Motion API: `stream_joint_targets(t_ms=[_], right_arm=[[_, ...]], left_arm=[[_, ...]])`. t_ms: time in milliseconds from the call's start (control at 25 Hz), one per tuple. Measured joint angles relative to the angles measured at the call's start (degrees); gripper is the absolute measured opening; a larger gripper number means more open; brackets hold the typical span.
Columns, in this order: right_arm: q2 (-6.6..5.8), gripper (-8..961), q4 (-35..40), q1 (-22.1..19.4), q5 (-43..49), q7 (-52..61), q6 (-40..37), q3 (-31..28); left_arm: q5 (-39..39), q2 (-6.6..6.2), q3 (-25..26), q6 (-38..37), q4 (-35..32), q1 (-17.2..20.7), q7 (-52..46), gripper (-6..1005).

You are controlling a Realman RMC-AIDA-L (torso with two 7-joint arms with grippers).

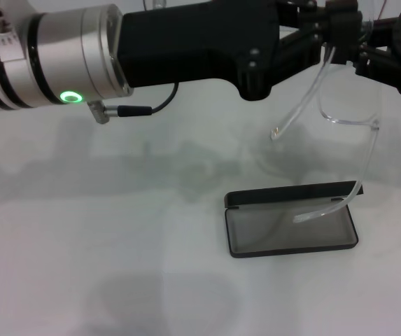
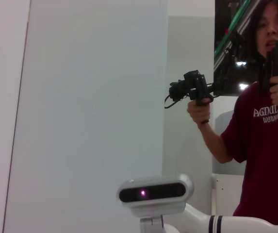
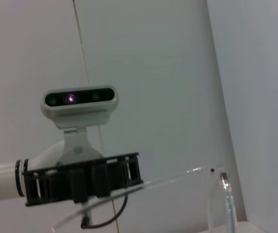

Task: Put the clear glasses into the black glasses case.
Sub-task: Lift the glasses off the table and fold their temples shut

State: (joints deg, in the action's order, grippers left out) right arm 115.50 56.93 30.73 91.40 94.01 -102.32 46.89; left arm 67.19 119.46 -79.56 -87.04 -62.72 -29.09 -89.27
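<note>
The clear glasses [image 1: 350,120] hang in the air at the upper right of the head view, between both grippers. My left gripper [image 1: 333,31], reaching across from the left, is shut on one end of the front. At the same end my right gripper [image 1: 376,52] is shut on them too. One temple arm dangles free; the tip of the other hangs just over the black glasses case [image 1: 291,231]. The case lies open on the white table, its grey lining showing. In the right wrist view the glasses [image 3: 223,194] run past the left gripper [image 3: 80,179].
The white table [image 1: 102,266] spreads around the case. The left arm's cable [image 1: 151,108] hangs below its wrist. The left wrist view looks back at my right wrist camera [image 2: 153,191] and a person [image 2: 265,126] with a camera standing behind.
</note>
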Motion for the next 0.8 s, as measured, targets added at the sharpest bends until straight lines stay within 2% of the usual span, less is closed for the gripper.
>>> stream_joint_targets(t_ms=[400,800], right_arm=[[0.21,128,-0.66,0.38,-1.39,-0.06,-0.74,1.07],[0.18,128,-2.10,0.39,-1.69,-0.43,-0.35,2.24]], left_arm=[[0.93,0.02,-0.03,-0.24,2.82,-0.70,1.66,75],[0.19,0.19,-0.14,-0.99,2.96,-0.31,2.67,71]])
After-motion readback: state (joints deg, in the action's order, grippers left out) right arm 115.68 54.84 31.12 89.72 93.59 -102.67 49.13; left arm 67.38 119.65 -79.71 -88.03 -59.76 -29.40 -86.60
